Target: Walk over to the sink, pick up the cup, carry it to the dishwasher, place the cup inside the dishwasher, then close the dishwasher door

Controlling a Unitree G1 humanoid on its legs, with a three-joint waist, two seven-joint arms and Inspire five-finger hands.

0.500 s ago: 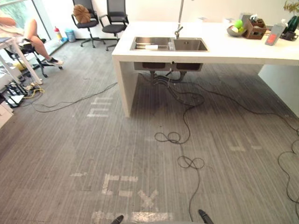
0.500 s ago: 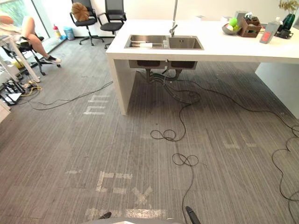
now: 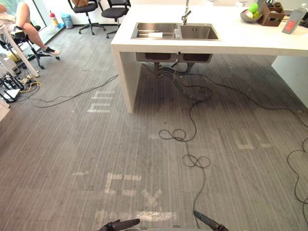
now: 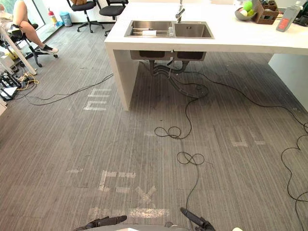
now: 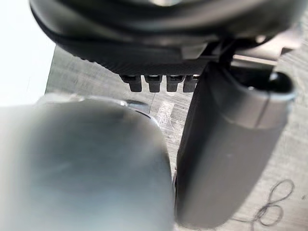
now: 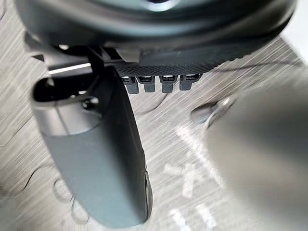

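Note:
A steel double sink with a faucet is set in the white counter across the room. A small clear object stands on the divider between the basins; I cannot tell if it is the cup. A white item lies in the left basin. My left hand and right hand hang low at the bottom edge, far from the sink. In the wrist views the left hand and right hand are open, thumbs straight, holding nothing above the grey floor.
Black cables loop over the carpet between me and the counter. White tape marks lie on the floor just ahead. A person sits at the far left beside office chairs. A bowl of green fruit sits on the counter's right.
The whole view has shifted: the counter and sink sit higher and slightly larger, so the camera has moved forward. More of both hands shows at the bottom edge.

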